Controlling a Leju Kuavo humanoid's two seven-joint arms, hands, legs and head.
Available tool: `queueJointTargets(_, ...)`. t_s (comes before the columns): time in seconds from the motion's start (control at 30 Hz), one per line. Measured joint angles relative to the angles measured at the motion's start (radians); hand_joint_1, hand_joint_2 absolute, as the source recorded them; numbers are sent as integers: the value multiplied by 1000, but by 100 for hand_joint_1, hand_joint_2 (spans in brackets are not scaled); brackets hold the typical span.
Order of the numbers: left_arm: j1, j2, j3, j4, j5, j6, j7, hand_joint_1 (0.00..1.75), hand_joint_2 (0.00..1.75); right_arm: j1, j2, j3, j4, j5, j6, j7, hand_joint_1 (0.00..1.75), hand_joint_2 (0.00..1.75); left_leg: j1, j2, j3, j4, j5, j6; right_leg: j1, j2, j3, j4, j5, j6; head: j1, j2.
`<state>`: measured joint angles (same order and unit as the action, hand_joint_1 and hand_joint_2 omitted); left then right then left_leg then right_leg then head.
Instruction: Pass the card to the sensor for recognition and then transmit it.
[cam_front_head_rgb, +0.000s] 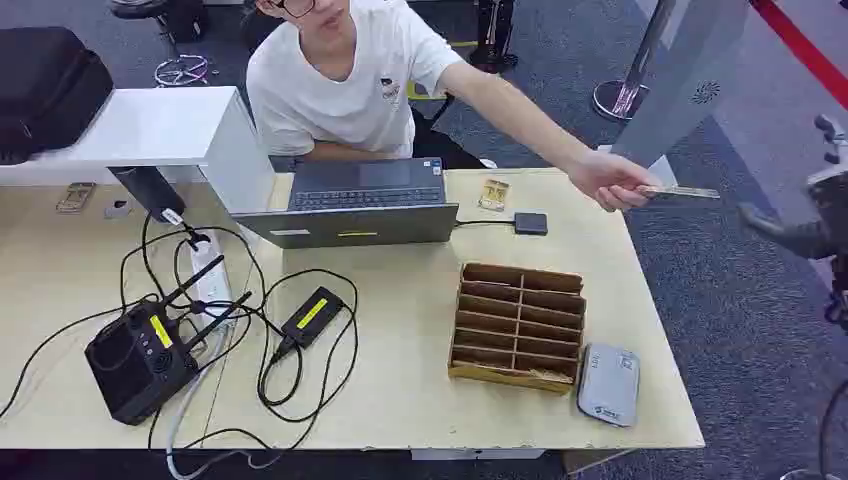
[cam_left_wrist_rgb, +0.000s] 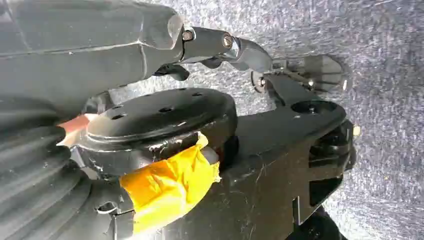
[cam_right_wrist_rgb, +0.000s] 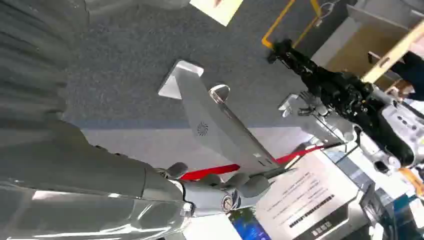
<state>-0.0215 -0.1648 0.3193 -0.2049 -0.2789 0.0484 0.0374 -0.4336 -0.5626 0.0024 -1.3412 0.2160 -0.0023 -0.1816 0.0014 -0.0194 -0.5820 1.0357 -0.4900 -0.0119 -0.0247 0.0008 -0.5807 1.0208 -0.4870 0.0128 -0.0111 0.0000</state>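
Head view showed a person's hand (cam_front_head_rgb: 622, 184) holding out the thin flat pale card (cam_front_head_rgb: 680, 192) past the tabletop (cam_front_head_rgb: 400, 400) edge, near my right robot hand (cam_front_head_rgb: 815, 225), which was empty w/ fingers apart. Left robot hand (cam_left_wrist_rgb: 240, 50): empty & open. I judged I should approach level & pinch the card's free end.
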Motion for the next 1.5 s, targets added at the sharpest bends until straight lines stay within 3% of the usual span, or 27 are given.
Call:
queueJointTargets(0.53,0,5,-35,0,-66,-10,-32,0,175,-138,178,309,159,431,-208,25,2,175,0,0,0,0,1,0,0,0,0,1,0,0,0,0)
queueJointTargets(0.57,0,5,-35,0,-71,-10,-33,0,175,-143,190,326,170,458,-223,29,175,175,0,0,0,0,1,0,0,0,0,1,0,0,0,0)
queueJointTargets(0.93,-1,5,-48,0,-122,-27,-34,0,175,-192,315,457,242,725,-378,42,175,175,1,0,1,0,2,-2,1,1,-1,1,0,0,0,0)
queueJointTargets(1.5,0,5,-49,0,-120,-41,-39,0,175,-203,340,483,248,733,-380,50,175,175,1,0,1,0,2,-2,1,0,-1,1,0,0,0,0)
